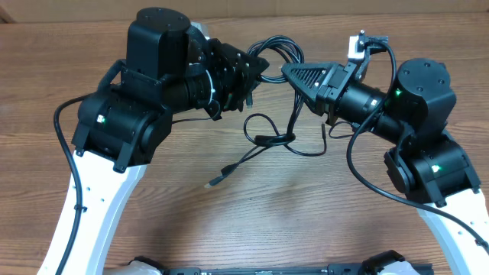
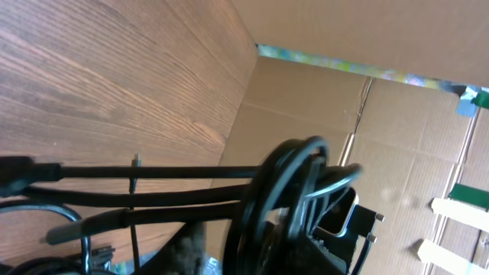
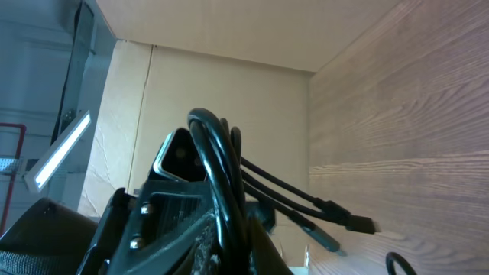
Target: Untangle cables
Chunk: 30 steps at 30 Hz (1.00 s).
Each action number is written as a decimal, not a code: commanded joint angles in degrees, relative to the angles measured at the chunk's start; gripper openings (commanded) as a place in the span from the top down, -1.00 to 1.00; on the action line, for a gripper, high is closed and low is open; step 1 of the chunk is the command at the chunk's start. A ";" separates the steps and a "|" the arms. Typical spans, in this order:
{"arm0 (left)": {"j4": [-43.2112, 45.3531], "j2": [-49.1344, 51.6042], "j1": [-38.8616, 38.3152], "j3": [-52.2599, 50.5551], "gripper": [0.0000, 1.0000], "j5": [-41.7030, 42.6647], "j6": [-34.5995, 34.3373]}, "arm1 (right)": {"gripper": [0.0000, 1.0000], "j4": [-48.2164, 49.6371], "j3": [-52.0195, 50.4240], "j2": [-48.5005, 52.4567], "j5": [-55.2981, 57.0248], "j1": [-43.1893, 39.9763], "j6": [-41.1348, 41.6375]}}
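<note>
Right claw (image 1: 293,75) pinches the thin black flexible cables (image 1: 269,139), their bundle raised above the brown wooden desk (image 1: 191,221), loose ends hanging above it. Left claw (image 1: 256,69) meets the same bundle; its grip cannot be told.

Thin black cables (image 1: 267,141) hang looped above the wooden table (image 1: 229,221).

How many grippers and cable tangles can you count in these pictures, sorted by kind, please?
Grippers: 2 (left gripper, right gripper)
Cable tangles: 1 (tangle of black cables; the single cords are too knotted to count)
Total: 3
</note>
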 commanded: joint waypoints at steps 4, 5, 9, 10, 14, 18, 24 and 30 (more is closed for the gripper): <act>0.07 0.46 -0.15 0.48 0.58 -3.52 0.66 | 0.92 0.57 1.03 -0.46 -3.10 0.26 0.52; 0.09 0.46 -0.35 0.48 0.60 -3.96 0.63 | 0.93 0.57 1.03 -0.46 -3.26 0.26 0.52; 0.11 0.46 -0.39 0.48 0.92 -4.50 2.27 | 0.93 -0.74 1.03 -0.46 -3.17 0.26 -4.76; 0.09 0.46 -0.39 0.48 0.91 -5.14 3.26 | 0.93 -1.25 1.03 -0.46 -2.97 0.26 -5.92; -0.92 0.46 -0.39 0.48 0.91 -9.05 12.57 | 0.91 -5.62 1.03 -0.46 -1.25 0.15 -12.68; -1.88 0.46 -0.39 0.48 0.91 -12.09 22.21 | 0.74 -6.12 1.03 -0.46 -0.39 0.15 -18.71; -5.46 0.46 -0.31 0.48 0.92 -14.19 55.63 | -0.08 -11.74 1.03 -0.48 -0.42 0.15 -38.27; -10.51 0.46 -0.39 0.48 0.92 -10.14 68.43 | -0.07 -12.92 1.03 -0.48 -0.46 0.22 -53.13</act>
